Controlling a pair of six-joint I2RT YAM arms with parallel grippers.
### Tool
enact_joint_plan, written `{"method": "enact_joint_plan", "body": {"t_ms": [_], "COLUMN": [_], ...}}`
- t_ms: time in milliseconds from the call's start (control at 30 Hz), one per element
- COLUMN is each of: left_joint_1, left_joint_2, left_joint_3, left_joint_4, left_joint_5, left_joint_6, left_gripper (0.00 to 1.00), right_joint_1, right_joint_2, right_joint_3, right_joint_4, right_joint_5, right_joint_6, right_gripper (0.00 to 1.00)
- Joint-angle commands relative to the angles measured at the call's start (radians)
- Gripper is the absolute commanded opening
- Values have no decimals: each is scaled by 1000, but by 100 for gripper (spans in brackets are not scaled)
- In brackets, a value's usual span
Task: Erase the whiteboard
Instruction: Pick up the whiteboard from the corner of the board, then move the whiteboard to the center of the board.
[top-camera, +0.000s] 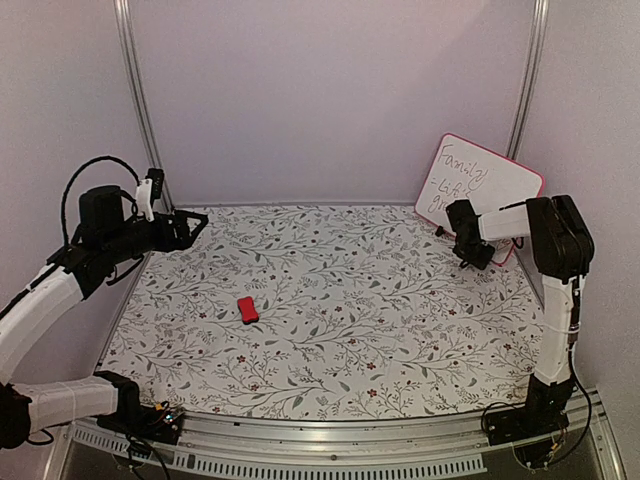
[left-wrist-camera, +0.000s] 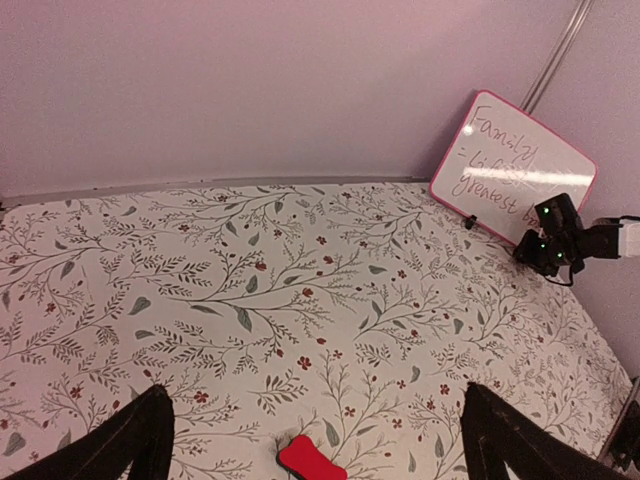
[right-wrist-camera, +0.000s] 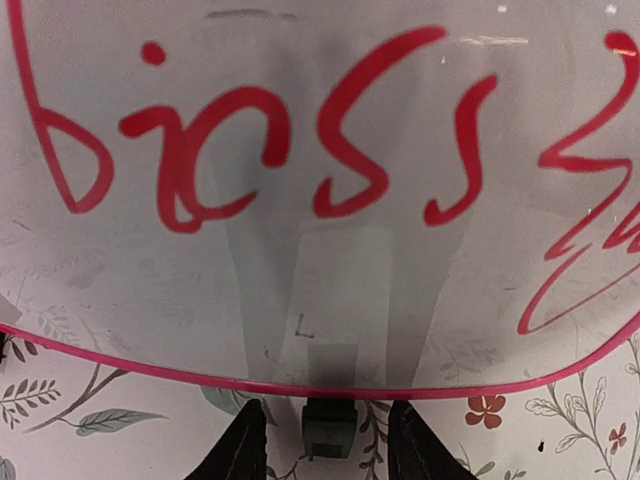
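The whiteboard (top-camera: 482, 186), white with a red-pink frame and red handwriting, leans against the back right wall. It also shows in the left wrist view (left-wrist-camera: 512, 168) and fills the right wrist view (right-wrist-camera: 300, 250). My right gripper (top-camera: 472, 252) is open at the board's lower edge. Its fingers (right-wrist-camera: 245, 448) stand on either side of a small black foot (right-wrist-camera: 329, 428) without touching it. My left gripper (top-camera: 192, 228) is open wide and empty above the table's back left, its fingertips (left-wrist-camera: 150, 410) far apart. A small red eraser block (top-camera: 248, 309) lies on the table, below that gripper in the left wrist view (left-wrist-camera: 311, 460).
The floral tablecloth (top-camera: 340, 320) covers the table. Plain walls and metal posts (top-camera: 140, 100) enclose the back and both sides. The right arm (top-camera: 558, 240) stands close to the right wall.
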Motion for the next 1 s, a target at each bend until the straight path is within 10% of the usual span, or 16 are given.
{"method": "enact_joint_plan", "body": {"t_ms": [0,300,533,967], "left_joint_1": [10,9,9,9], "left_joint_2": [-11,-14,-16,-8], "left_joint_3": [-13,-13,-13,-11], "left_joint_4": [19,18,17,14], "left_joint_5": [-4,-6,-7,-23], "left_joint_6": [-1,-2,-2,1], "left_gripper": [100,100,100,100], "right_joint_1": [-22,-32,-32,-1], "right_joint_2": [24,42,42,-57], "right_joint_3": [27,55,55,-107], "right_joint_4": [-24,-50,-57,38], "right_joint_5": [-18,-32,-30,-36], "right_joint_6": [13,15,23,38], "right_gripper": [39,28,0,0]}}
